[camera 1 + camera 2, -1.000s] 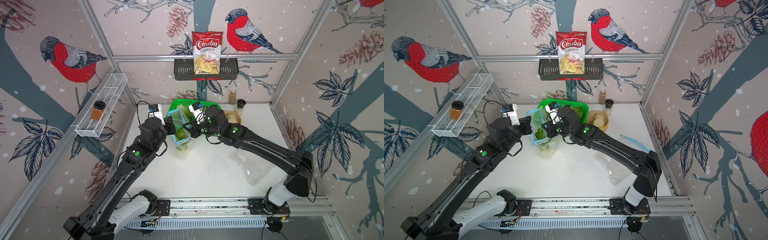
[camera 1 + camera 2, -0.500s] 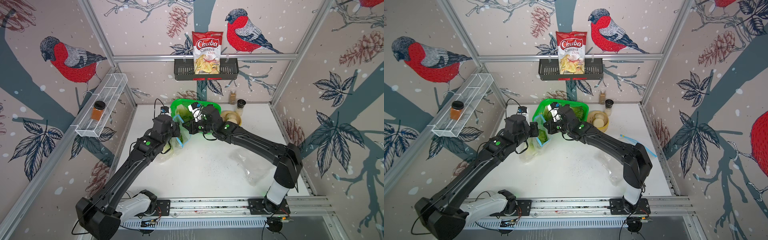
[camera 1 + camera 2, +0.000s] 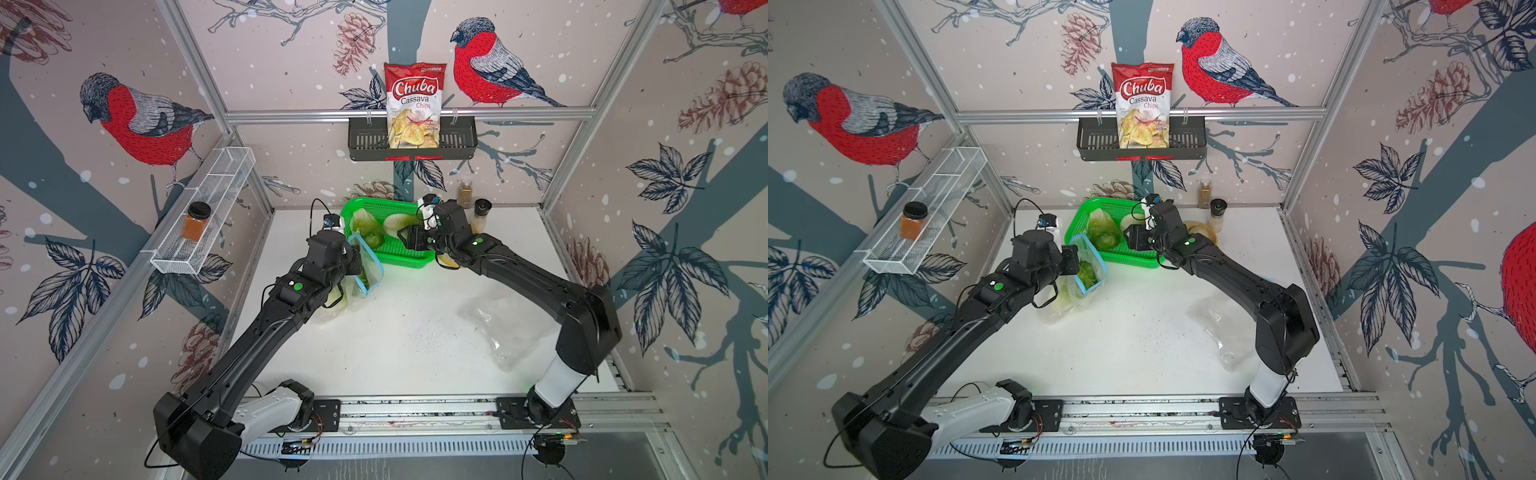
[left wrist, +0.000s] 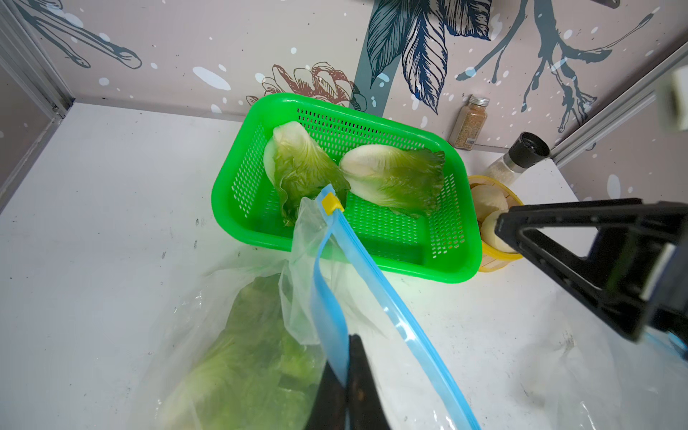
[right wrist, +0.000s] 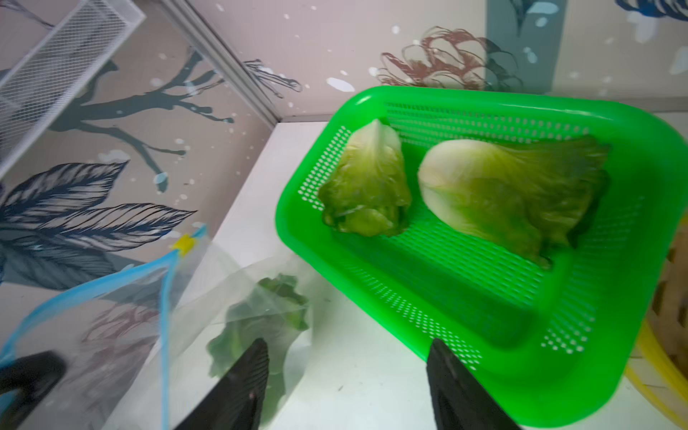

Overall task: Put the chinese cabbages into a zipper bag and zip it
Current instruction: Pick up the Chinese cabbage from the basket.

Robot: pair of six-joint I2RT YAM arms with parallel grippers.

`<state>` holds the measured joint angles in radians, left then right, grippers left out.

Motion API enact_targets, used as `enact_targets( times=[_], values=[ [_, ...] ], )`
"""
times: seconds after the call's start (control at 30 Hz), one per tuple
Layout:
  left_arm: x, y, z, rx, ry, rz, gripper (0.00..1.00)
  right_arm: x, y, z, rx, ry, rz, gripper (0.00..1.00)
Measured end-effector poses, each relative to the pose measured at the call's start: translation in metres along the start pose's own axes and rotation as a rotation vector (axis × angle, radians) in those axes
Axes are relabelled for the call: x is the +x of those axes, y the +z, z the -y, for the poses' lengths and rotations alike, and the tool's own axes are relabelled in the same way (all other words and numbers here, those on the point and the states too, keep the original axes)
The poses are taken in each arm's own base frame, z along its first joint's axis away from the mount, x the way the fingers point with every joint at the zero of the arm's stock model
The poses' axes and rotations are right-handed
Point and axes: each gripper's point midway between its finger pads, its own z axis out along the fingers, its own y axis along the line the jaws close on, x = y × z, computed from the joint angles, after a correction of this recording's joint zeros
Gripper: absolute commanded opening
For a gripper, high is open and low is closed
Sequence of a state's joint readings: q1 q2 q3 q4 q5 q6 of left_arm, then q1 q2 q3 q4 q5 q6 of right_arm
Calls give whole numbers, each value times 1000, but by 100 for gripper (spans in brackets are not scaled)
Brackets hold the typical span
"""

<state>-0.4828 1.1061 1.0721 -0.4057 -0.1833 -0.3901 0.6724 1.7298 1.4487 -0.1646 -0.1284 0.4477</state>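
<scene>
The right gripper [image 5: 346,387] has let go and swung from the zipper bag [image 4: 208,298] to the green basket [image 4: 372,266] — jaws spread, empty. One chinese cabbage [image 4: 253,365] now lies bagged, lower centre. A second cabbage [image 4: 305,163] and third cabbage [image 4: 394,175] wait mid-frame in the basket. The left gripper [image 4: 346,376] pinches the bag's blue rim — mouth open.

the only readable print, seen in both top views, is on the chips bag [image 3: 413,106] [image 3: 1144,106], which stands in a black basket [image 3: 365,139] at 12 o'clock on the back wall. it reads "chuba" in white script on a red shield, with "cassava chips" below. the smaller lines on the bag are too fine to read. the spice jar [image 4: 470,123], at about 1 o'clock on the table, bears a small barcode label that is illegible.
</scene>
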Motion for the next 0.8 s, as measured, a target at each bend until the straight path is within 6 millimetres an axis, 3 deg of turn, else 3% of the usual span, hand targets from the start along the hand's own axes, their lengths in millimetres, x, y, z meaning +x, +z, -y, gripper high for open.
enact_targets(
  times=[0.2,0.27,0.5,0.8],
  values=[
    [4,1,-1,8,17,21,0,-1,32,93,145,120,-31,86],
    [4,2,-1,13,17,29,0,-2,45,108,157,138,-43,87],
    [10,7,2,39,15,33,0,-4,87,136,157,174,-76,89],
    [9,9,3,44,13,45,0,-11,126,132,119,171,-82,89]
  ],
)
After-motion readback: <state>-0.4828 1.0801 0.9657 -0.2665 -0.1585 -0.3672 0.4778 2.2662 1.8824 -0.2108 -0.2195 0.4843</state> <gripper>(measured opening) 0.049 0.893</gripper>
